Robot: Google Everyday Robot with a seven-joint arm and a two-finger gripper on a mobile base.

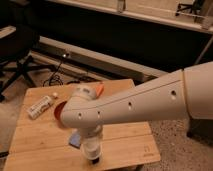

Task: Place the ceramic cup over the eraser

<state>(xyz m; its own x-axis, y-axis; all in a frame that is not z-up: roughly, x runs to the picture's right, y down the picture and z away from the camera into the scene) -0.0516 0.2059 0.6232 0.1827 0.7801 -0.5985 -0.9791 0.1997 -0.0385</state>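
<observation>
Wooden desk [45,142] carries a white bottle [40,106], a red bowl [58,114] and a blue sponge [75,138]. Near its front edge, the gripper [91,150] is clenched on the ceramic cup [91,148], which hangs over a dark eraser [94,161].
</observation>
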